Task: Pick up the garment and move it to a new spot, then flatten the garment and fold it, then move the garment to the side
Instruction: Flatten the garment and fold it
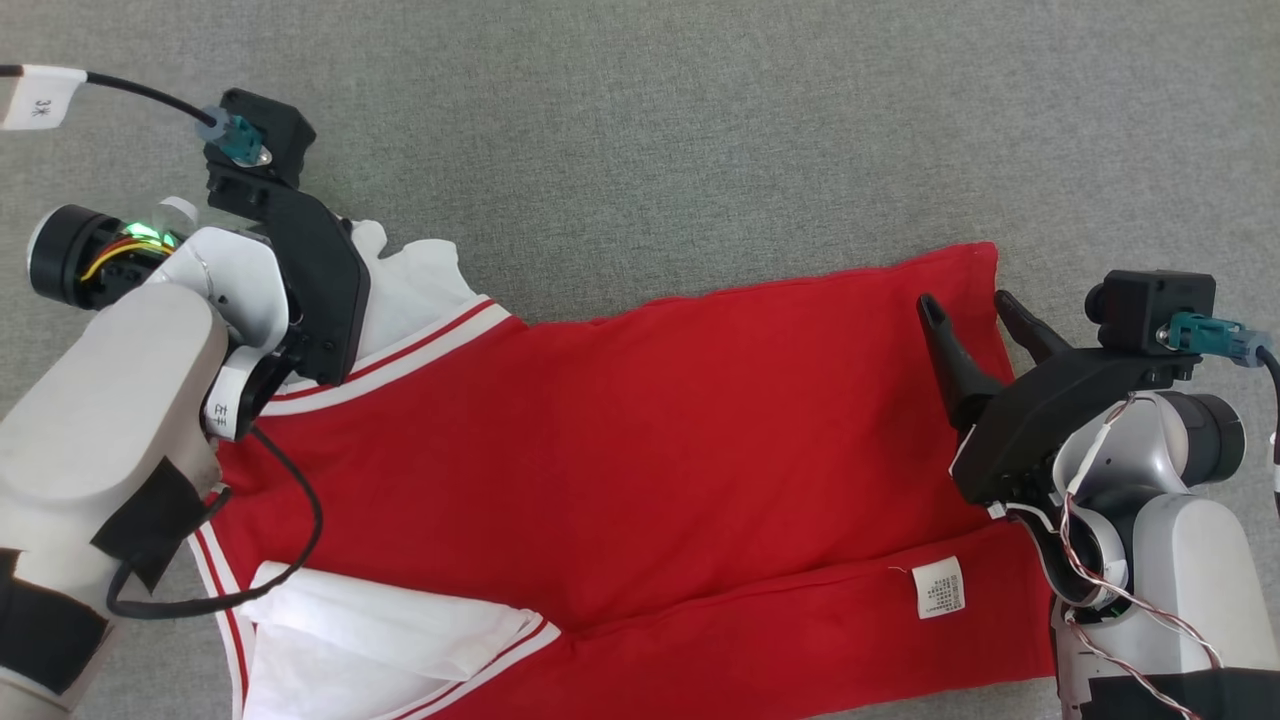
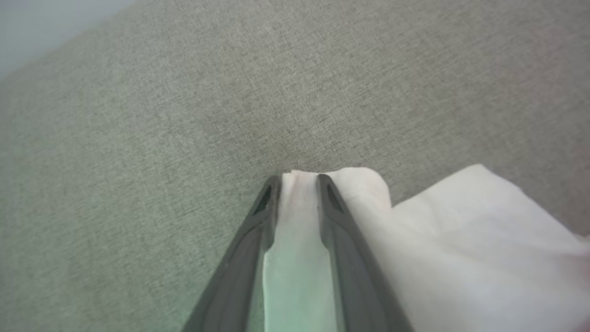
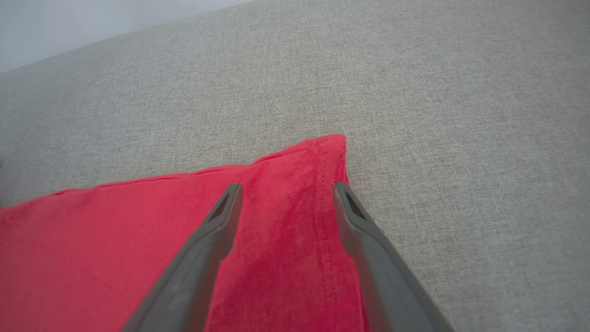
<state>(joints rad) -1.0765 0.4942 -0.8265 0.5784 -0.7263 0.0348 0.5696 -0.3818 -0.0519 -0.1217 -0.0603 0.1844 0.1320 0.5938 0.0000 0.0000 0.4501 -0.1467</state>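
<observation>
Grey cloth surface (image 1: 700,120) under everything, red garment (image 1: 620,420) spread lengthwise across the middle of it, white sleeves toward the robot's left, hem toward its right. Body mostly flat, with a long crease along the near side and the near sleeve (image 1: 400,620) folded over itself

Step in hand looks like flattening, one gripper at each end of the far edge

Left gripper (image 2: 298,177): jaws stand narrow with the far white sleeve (image 1: 420,275) pinched between them, cloth bunched right at the tips. It is a thin bite on the sleeve end only

Right gripper (image 1: 968,303): jaws spread wide, holding nothing, fingers straddling the stitched hem just short of the far hem corner (image 3: 334,143). Can't tell whether the tips touch the cloth

To do it well:
- right side should drop onto the hem and take every layer before shutting, close in from the corner so it doesn't peel off
- don't pull until both ends are held
- pull outward evenly and low to the surface, or the far edge will skew
- the sleeve-tip hold may stretch the sleeve and leave the body slack, so go gently and re-grip nearer the shoulder if it slips

Care label (image 1: 938,587) shows near the hem, so the inside of that layer likely faces up
</observation>
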